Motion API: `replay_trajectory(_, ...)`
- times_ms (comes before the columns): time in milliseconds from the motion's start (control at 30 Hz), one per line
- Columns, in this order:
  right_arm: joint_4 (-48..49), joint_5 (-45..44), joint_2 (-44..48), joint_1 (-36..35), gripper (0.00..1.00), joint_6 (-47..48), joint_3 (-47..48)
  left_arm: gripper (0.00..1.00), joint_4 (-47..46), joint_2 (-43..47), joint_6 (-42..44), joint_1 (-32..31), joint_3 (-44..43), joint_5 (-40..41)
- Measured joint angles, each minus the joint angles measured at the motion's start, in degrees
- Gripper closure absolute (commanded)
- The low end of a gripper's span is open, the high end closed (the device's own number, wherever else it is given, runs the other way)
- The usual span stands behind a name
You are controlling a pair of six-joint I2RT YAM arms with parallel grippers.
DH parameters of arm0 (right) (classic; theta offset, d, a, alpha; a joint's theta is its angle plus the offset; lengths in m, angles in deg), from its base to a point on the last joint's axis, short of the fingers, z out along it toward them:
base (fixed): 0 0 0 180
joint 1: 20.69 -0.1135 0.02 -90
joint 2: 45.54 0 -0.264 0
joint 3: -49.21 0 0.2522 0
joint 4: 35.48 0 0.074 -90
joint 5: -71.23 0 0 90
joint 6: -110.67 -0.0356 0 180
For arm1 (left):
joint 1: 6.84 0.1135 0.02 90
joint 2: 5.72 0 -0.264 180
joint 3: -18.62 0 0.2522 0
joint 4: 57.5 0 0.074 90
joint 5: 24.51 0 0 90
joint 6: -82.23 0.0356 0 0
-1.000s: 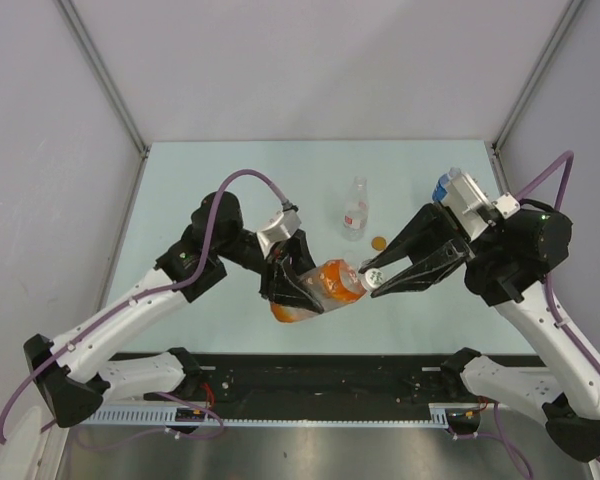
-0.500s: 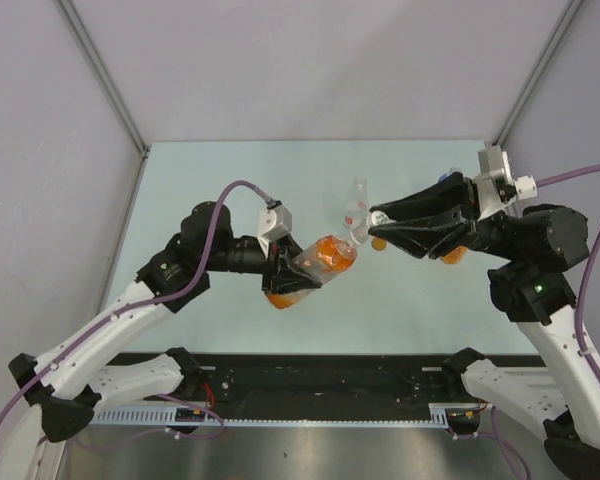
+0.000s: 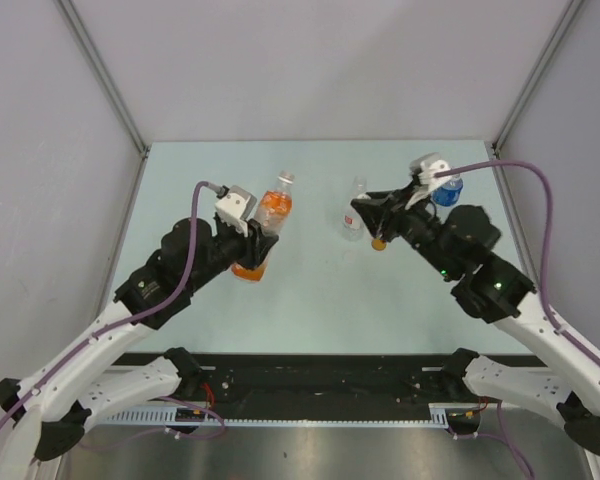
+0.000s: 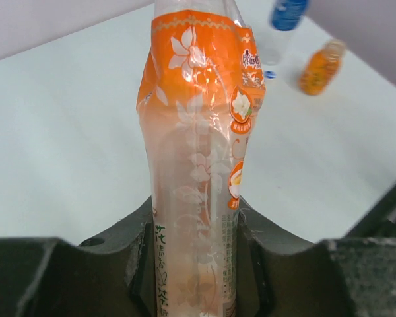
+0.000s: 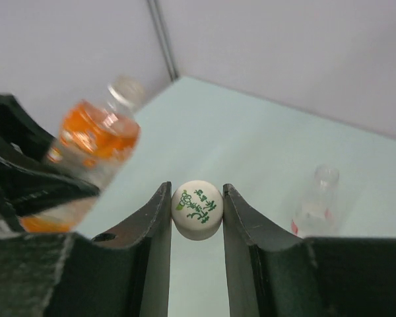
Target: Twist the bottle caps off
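Overhead, the pale green table (image 3: 310,300) sat between grey walls (image 3: 300,60) with metal posts at the corners. My left claw (image 3: 252,243) was clamped round the body of the orange bottle (image 4: 198,132) over the table's left half. The bottle's top ran out of my left wrist view, and its base was clear of the table. A blue-labelled bottle (image 3: 446,190) stood at the back right, partly covered by my right arm. An open-necked clear bottle (image 5: 315,201) stood near the middle. My right claw (image 3: 363,213) was closed on the white cap (image 5: 197,210), held off the table beside the clear bottle. That cap was round, with green print I could not read. A small orange cap (image 3: 378,242) lay below that claw.
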Motion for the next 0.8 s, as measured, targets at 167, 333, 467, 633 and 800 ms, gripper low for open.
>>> replay_trajectory(167,1.64,-15.23,-4.50,-7.63,1.00,0.96,-8.63,1.00,2.62,1.25,-2.91,1.01,0.83,11.15)
replay_trajectory(333,5.38,-22.38,-11.43,-10.19,1.00,0.28,-13.25,1.00,4.92,2.25,-5.27,4.02,0.83,15.85)
replay_trajectory(467,9.99,-23.85,-17.57,-10.51,1.00,-1.60,-13.81,1.00,5.73,3.30,-6.86,6.08,1.18,16.52)
replay_trajectory(633,16.44,-23.71,-26.56,-10.51,1.00,-4.79,-13.94,1.00,6.43,5.29,-8.28,6.45,3.02,16.55)
replay_trajectory(800,21.77,-22.21,-36.59,-10.45,1.00,-8.46,-14.03,1.00,7.21,6.58,-8.85,6.47,3.61,16.46)
